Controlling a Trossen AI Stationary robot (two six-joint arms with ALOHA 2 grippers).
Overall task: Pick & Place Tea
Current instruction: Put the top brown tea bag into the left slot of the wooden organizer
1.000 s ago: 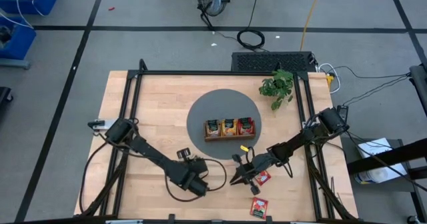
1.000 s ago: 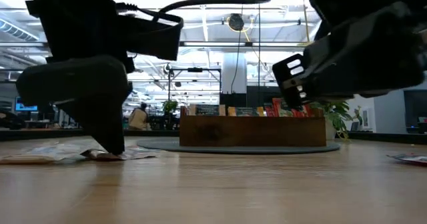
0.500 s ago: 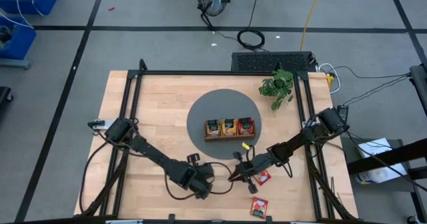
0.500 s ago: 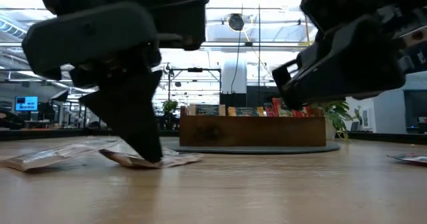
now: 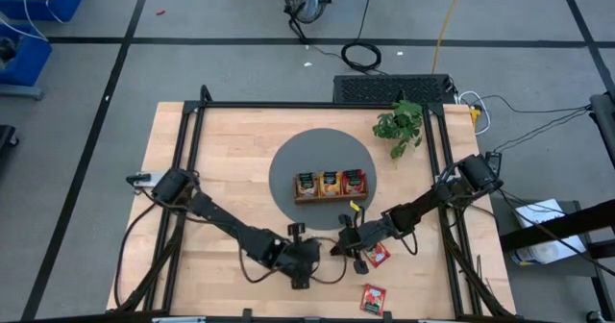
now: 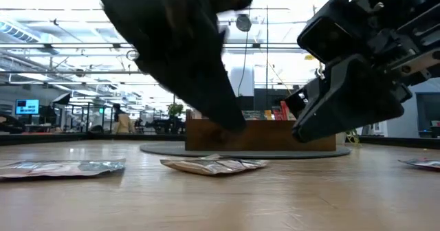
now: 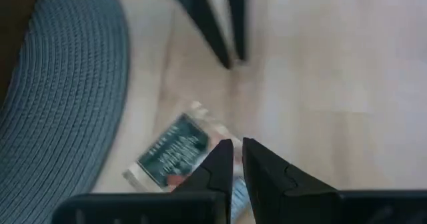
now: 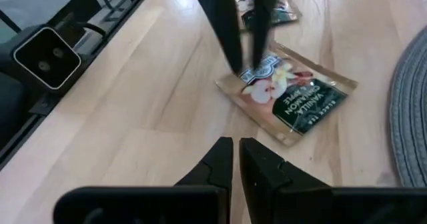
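Observation:
A pale tan tea sachet with a dark green label lies flat on the wood beside the grey mat; the left wrist view shows it as the sachet, the low view as the sachet. My left gripper is shut, and its fingertips hang just above that sachet's corner, raised clear in the low view. My right gripper is shut and hovers opposite, near the same sachet. A second pale sachet lies farther toward the table's left.
The wooden tray with sachets in its compartments stands on the round grey mat. Two red sachets lie by the near edge. A potted plant stands at the far right.
My left gripper has travelled toward the table's right with its shut tips down on the pale sachet, sliding it along the wood toward the right gripper, and has then risen off it. The sachet now lies flat. My right gripper has tipped lower.

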